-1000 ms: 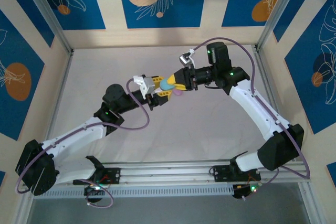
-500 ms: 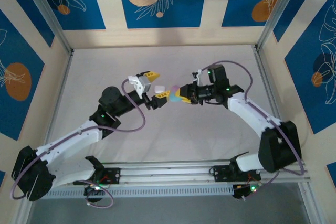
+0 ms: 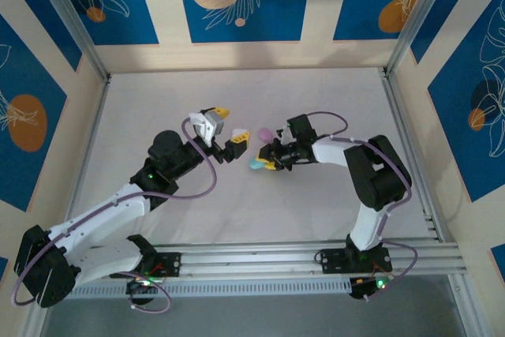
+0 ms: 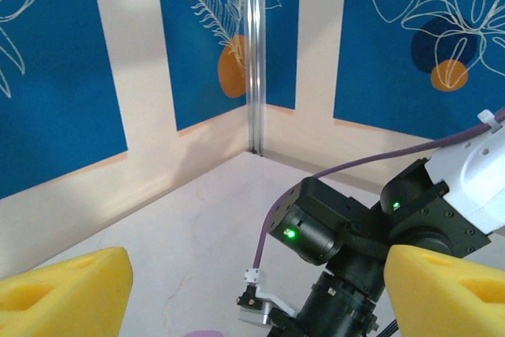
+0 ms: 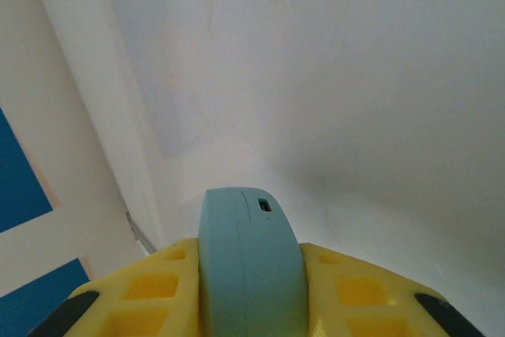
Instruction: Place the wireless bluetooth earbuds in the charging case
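Top external view: the left gripper (image 3: 230,125) hangs over the middle of the pale marbled table (image 3: 316,92). Its two yellow wedge-shaped fingers (image 3: 239,138) stand wide apart with nothing between them.

The right gripper (image 3: 265,163) faces it from the right, low over the table, the two tips near each other but apart. The right gripper's fingers are clamped on the light blue pebble-shaped plastic charging case (image 3: 256,164), which sticks out of the tips toward the left arm.

A small pink rounded plastic piece (image 3: 265,132) lies on the table between the two grippers, just beyond the right gripper's tips. Cannot tell at this size whether it is a case or a bud.

Left wrist view: both yellow fingers (image 4: 63,290) sit at the bottom corners, the gap between them empty. The black wrist of the right arm (image 4: 331,230), with a green light and a purple cable, lies ahead. A sliver of the pink piece (image 4: 207,332) shows at the bottom edge.

Right wrist view: the blue case (image 5: 248,266) stands on edge, squeezed between the yellow fingers (image 5: 371,293), with a small dark port (image 5: 264,206) near its top. It is lifted clear of the white surface beyond.
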